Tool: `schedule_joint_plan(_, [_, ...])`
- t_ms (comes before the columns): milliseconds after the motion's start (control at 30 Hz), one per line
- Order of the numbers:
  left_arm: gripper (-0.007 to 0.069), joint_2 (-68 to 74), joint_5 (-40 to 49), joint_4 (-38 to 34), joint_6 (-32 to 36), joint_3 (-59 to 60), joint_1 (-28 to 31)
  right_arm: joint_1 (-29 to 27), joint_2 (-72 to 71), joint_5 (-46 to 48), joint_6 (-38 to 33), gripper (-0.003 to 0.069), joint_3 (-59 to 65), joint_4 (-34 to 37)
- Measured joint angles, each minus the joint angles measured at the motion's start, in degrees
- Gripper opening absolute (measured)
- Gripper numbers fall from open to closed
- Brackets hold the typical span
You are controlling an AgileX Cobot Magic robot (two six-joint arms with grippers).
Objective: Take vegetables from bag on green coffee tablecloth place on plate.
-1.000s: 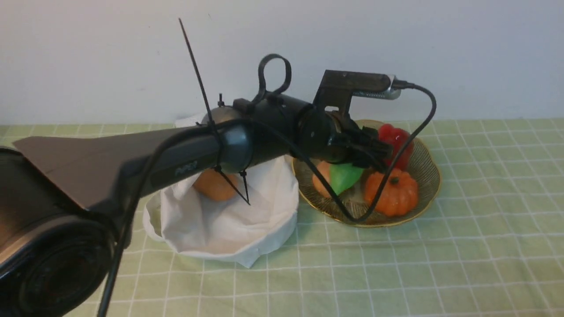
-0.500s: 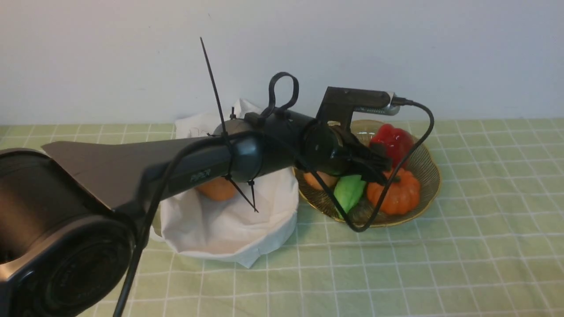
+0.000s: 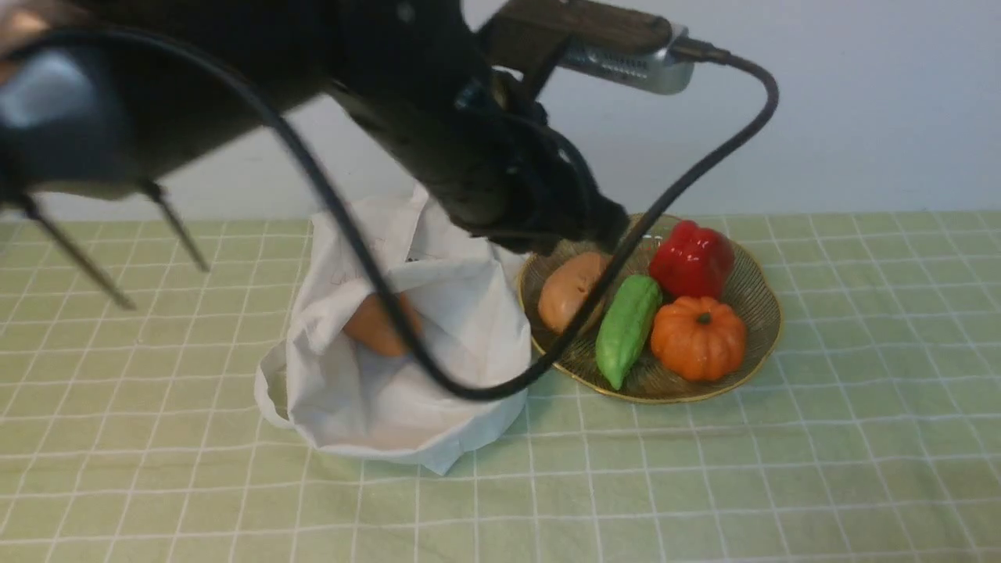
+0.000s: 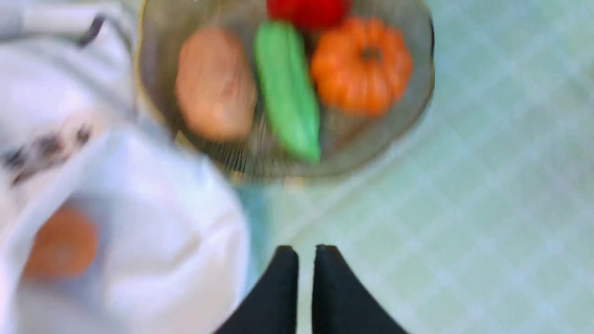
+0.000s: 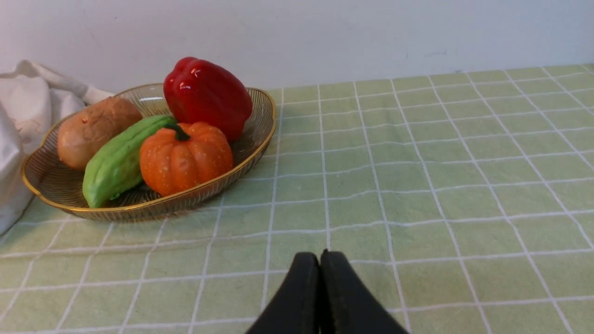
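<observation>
— One more to fetch, by the look of it. Saw an orange vegetable (image 3: 366, 330) inside the bag (image 3: 375, 407), below and left of the left gripper (image 4: 305, 260).
— Why slumped open like that?
— Left wide-mouthed for reaching in, probably. Found that gripper raised, pads almost touching, gripping nothing.
— And below, right of its tips?
— Met the plate (image 3: 762, 305) on the green tablecloth (image 3: 782, 469): potato (image 3: 565, 291), green gourd (image 3: 627, 328) lying flat alongside, then pumpkin (image 3: 698, 342) and red pepper (image 3: 692, 258).
— Right gripper (image 5: 319, 264)?
— Pressed closed, empty, low, with the plate ahead to its left. Parked clear, likely.
— Different from before?
— Carried the gourd a second earlier; hovered low over the plate half a second earlier. Since let go and lifted away.
</observation>
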Motion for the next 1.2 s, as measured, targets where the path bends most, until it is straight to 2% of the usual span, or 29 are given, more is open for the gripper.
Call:
schedule_joint_plan(33, [0.0001,-3.42,3.79,0.0,0.97,1.35,-0.17,0.0,0.0,0.0,0.0,-0.0017,0.0,0.0])
schedule_joint_plan(133, [-0.0005,-10.25,6.5,0.53,1.75,7.38,-1.16,0.0,0.0,0.0,0.0,-0.0017,0.0,0.0])
schedule_joint_plan(200, [-0.0005,-13.27,6.3,0.53,1.75,10.27,-1.64,0.0,0.0,0.0,0.0,-0.0017,0.0,0.0])
schedule_joint_plan(267, [-0.0005,-20.6,2.24,-0.53,1.56,21.04,-2.23,0.0,0.0,0.0,0.0,-0.0017,0.0,0.0])
schedule_joint_plan(300, [-0.0005,-21.72,1.83,-0.59,1.56,21.86,-2.23,0.0,0.0,0.0,0.0,-0.0017,0.0,0.0])
schedule_joint_plan(400, [-0.0005,-29.74,-6.41,-2.89,1.56,33.8,-2.23,0.0,0.0,0.0,0.0,-0.0017,0.0,0.0])
schedule_joint_plan(500, [-0.0005,-40.11,-18.96,-8.26,0.97,49.72,-2.24,0.0,0.0,0.0,0.0,-0.0017,0.0,0.0])
schedule_joint_plan(533, [-0.0005,-41.24,-19.62,-8.59,0.97,50.54,-2.24,0.0,0.0,0.0,0.0,-0.0017,0.0,0.0])
schedule_joint_plan(667, [-0.0005,-51.37,-33.34,-12.67,0.08,65.38,-2.29,0.0,0.0,0.0,0.0,-0.0017,0.0,0.0])
schedule_joint_plan(833, [-0.0005,-57.74,-39.19,-13.06,0.02,74.44,-2.29,0.0,0.0,0.0,0.0,-0.0017,0.0,0.0])
schedule_joint_plan(1200, [-0.0005,-58.76,-37.73,-12.94,0.02,79.99,-2.29,0.0,0.0,0.0,0.0,-0.0017,0.0,0.0])
